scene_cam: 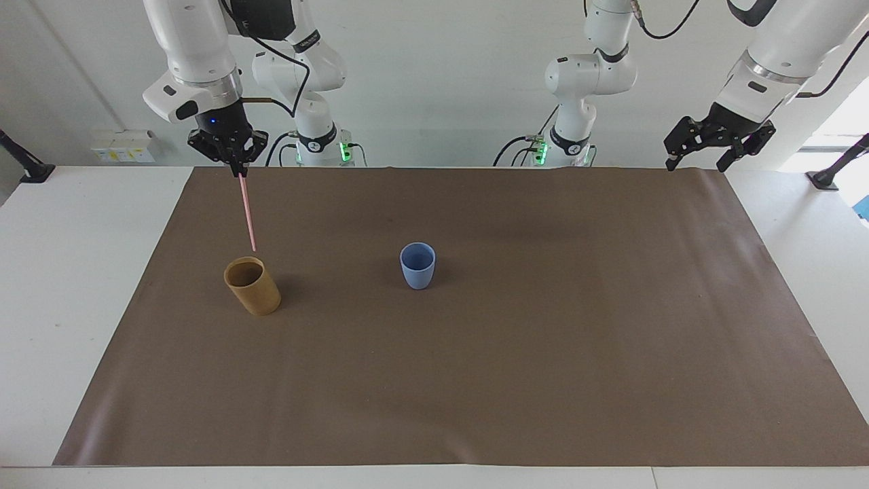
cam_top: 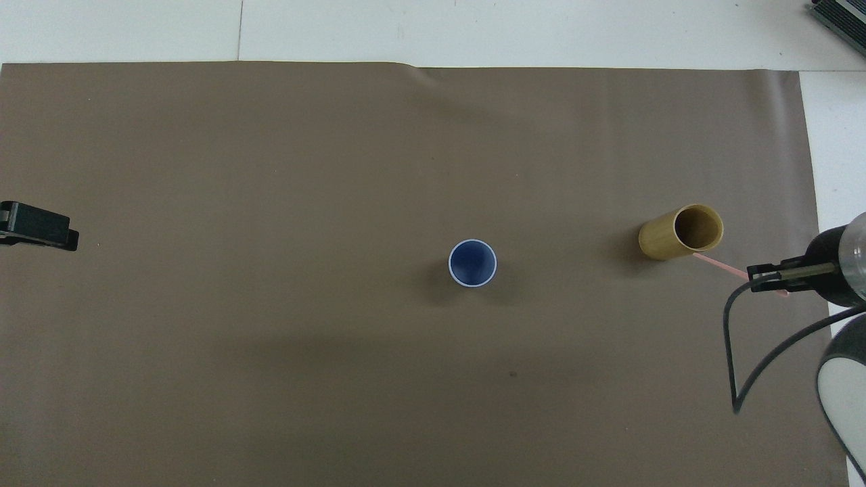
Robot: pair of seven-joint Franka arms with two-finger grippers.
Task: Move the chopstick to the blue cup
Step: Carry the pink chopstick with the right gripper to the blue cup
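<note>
A pale-pink chopstick (scene_cam: 247, 212) (cam_top: 720, 263) hangs almost upright from my right gripper (scene_cam: 239, 170) (cam_top: 763, 279), which is shut on its top end. Its lower tip hovers just above the tan cup (scene_cam: 252, 286) (cam_top: 679, 233), clear of the rim. The blue cup (scene_cam: 417, 265) (cam_top: 472, 262) stands upright and empty near the middle of the mat, toward the left arm's end from the tan cup. My left gripper (scene_cam: 703, 156) (cam_top: 37, 226) waits open, high over the mat's edge at the left arm's end.
A brown mat (scene_cam: 475, 380) (cam_top: 270, 169) covers most of the white table (scene_cam: 68, 272). Only the two cups stand on it.
</note>
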